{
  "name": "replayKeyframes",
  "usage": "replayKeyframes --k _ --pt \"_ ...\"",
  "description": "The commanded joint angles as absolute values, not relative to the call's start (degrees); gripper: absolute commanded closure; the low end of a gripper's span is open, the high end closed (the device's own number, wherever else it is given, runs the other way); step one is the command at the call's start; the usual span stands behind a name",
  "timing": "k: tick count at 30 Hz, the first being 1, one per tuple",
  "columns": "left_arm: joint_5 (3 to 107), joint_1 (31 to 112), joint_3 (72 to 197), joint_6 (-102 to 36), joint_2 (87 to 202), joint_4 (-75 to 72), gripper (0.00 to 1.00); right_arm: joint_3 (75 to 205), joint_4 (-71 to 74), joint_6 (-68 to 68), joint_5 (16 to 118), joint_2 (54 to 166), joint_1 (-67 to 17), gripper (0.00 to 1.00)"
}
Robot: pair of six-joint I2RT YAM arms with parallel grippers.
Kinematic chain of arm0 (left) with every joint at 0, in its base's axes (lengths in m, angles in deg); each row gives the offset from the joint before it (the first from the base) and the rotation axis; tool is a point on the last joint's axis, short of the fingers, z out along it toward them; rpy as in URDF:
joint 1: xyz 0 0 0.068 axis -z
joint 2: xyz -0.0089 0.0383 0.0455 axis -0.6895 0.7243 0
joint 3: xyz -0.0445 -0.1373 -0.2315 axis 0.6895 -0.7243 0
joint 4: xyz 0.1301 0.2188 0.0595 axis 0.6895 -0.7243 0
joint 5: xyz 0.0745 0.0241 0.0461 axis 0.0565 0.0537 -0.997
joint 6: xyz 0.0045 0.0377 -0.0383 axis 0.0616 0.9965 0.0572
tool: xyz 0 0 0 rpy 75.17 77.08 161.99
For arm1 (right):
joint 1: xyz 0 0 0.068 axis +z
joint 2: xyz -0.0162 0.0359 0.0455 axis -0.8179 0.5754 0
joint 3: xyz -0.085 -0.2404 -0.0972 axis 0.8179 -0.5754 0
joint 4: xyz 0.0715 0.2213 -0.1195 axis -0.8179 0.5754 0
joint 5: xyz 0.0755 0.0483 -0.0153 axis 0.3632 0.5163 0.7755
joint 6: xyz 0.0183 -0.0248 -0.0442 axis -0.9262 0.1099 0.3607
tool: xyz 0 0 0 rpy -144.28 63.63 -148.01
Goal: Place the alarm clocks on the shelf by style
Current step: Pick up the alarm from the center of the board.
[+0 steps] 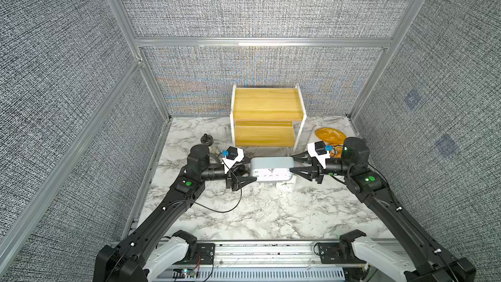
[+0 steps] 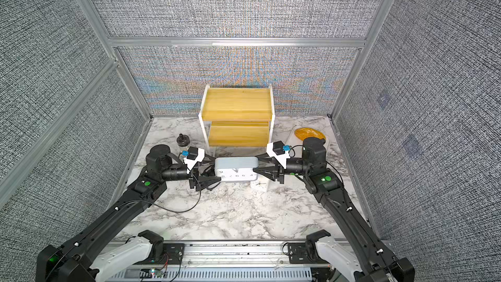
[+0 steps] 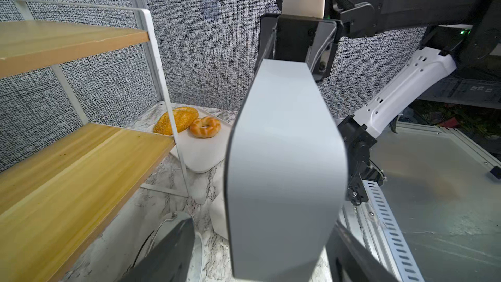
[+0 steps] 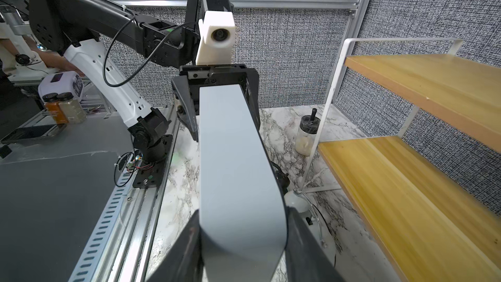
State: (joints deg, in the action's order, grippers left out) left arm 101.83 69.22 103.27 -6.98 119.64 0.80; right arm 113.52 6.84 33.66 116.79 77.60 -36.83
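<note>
**Grey-blue clock between two arms, in front of the shelf**

The grey-blue clock lies level between both arms. It is just in front of the shelf and apart from it, with its dial toward the near edge of the table. The right gripper pinches the clock's right end, its fingers pressed against front and back. The left gripper straddles the left end with fingers spread (the left wrist view shows a gap beside one finger). A small white clock peeks out below the grey-blue clock's right corner. The grey-blue clock clears the table
</note>
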Motion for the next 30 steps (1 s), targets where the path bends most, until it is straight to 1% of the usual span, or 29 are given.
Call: replayKeyframes --k 1,11,14,18,22,25,28,29,30 --pt "104.4 69.1 104.0 -5.6 119.9 -0.5 0.24 113.8 4.6 33.4 116.3 77.8 -36.8 0.71" --pt "104.6 69.1 104.2 -3.9 120.4 -3.0 0.32 113.9 4.0 32.8 116.5 78.2 -36.8 0.71" --pt "104.7 69.1 104.4 -3.9 120.5 -2.9 0.36 113.8 3.8 32.4 116.8 78.3 -36.8 0.72" --pt "104.8 69.1 104.9 -3.9 121.1 -2.9 0.46 113.7 3.7 32.3 117.3 78.1 -36.8 0.72" --pt "105.6 69.1 105.6 -3.9 121.9 -3.6 0.65 113.4 3.9 32.3 116.8 78.0 -36.8 0.72" --pt "105.6 69.1 105.8 -3.7 121.9 -4.2 0.73 113.2 3.9 32.3 116.1 78.1 -36.8 0.72" --pt "105.1 69.1 105.8 -3.5 121.4 -4.7 0.74 113.2 4.1 32.2 114.7 78.3 -36.8 0.72" --pt "105.0 69.1 105.8 -3.4 121.2 -4.8 0.78 113.2 4.1 32.1 114.3 78.3 -36.8 0.71" --pt "104.5 69.1 105.8 -3.3 121.0 -5.1 0.78 113.1 4.1 32.0 113.8 78.4 -36.8 0.70"
